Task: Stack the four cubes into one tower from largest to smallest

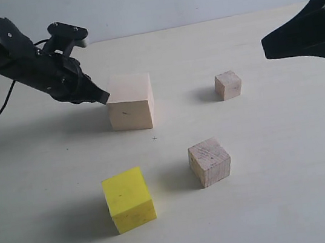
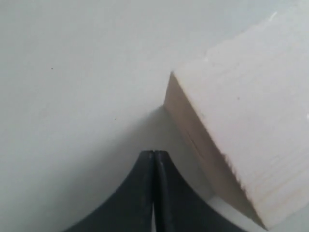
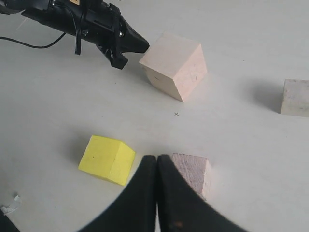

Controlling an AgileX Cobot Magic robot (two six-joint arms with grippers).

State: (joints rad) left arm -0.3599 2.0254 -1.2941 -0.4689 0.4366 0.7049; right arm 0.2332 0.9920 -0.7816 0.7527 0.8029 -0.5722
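1. The left gripper (image 1: 104, 96) has its jaws pressed together with nothing between them. It reaches in low from 10 o'clock in the exterior view.
2. Its tip is just beside the upper left edge of the largest cube (image 1: 130, 102), at that cube's 9 o'clock. Whether the tip touches the wood cannot be told. The left wrist view shows the closed tips near 1 side face of the cube.
3. The right gripper (image 1: 266, 45) is also closed and empty. It is at 3 o'clock in the exterior view, well apart from every cube.
4. The 4 cubes each rest flat on the pale table (image 1: 296, 199), apart from one another, none on top of another.
5. The largest cube, pale pinkish wood, sits a little toward 11 o'clock from the middle of the exterior view.
6. The yellow cube (image 1: 128, 199) lies at about 6 o'clock from the largest cube, well apart from it.
7. The medium grainy cube (image 1: 209, 162) lies between 4 and 5 o'clock from the largest cube and at 3 o'clock from the yellow cube.
8. The smallest cube (image 1: 228, 84) stands at 3 o'clock from the largest cube and at about 1 o'clock from the medium grainy cube.
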